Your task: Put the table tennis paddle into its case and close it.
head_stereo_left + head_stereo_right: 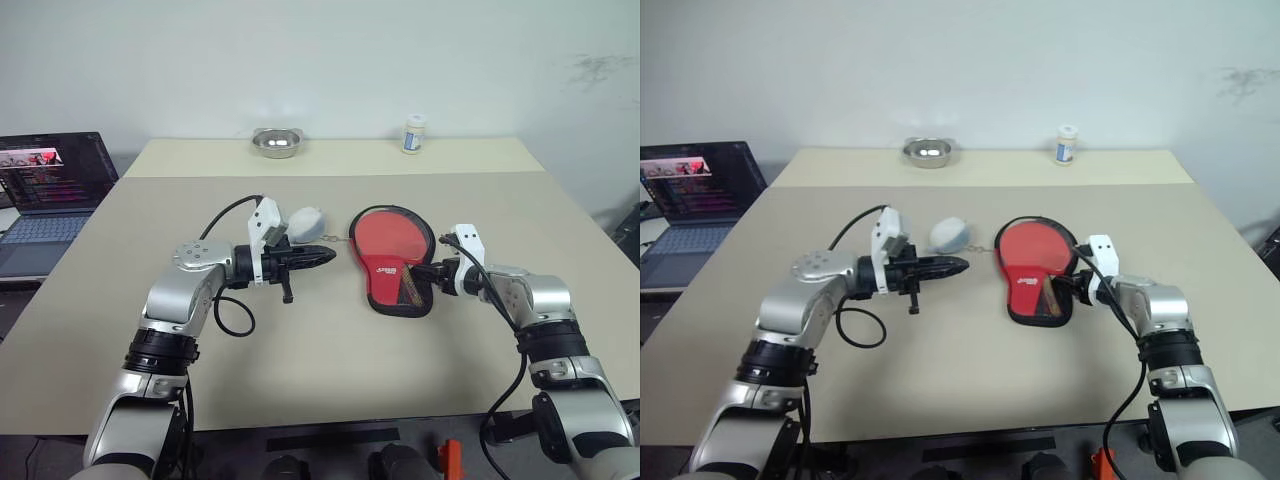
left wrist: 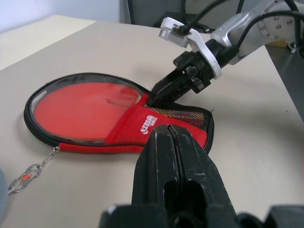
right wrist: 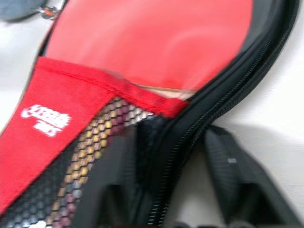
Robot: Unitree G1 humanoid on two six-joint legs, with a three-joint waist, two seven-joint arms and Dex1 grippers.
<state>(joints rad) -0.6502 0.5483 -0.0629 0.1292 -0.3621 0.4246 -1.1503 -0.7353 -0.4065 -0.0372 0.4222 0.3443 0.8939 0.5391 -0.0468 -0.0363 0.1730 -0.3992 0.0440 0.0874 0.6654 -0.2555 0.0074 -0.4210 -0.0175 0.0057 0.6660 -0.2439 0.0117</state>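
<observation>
The paddle lies inside the case; the right pincer pinches its zip edge, the left pincer is closed empty; zipping comes next.

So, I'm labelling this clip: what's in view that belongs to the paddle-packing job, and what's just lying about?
Job:
- table tennis paddle
- case
- right gripper, at the case's edge
- left gripper, shut

Lying about:
- steel bowl
- small bottle
- laptop
- grey pouch
- key clip

The paddle is lodged in the case at mid-tabletop; a bowl and a bottle are set behind, a laptop left.
</observation>
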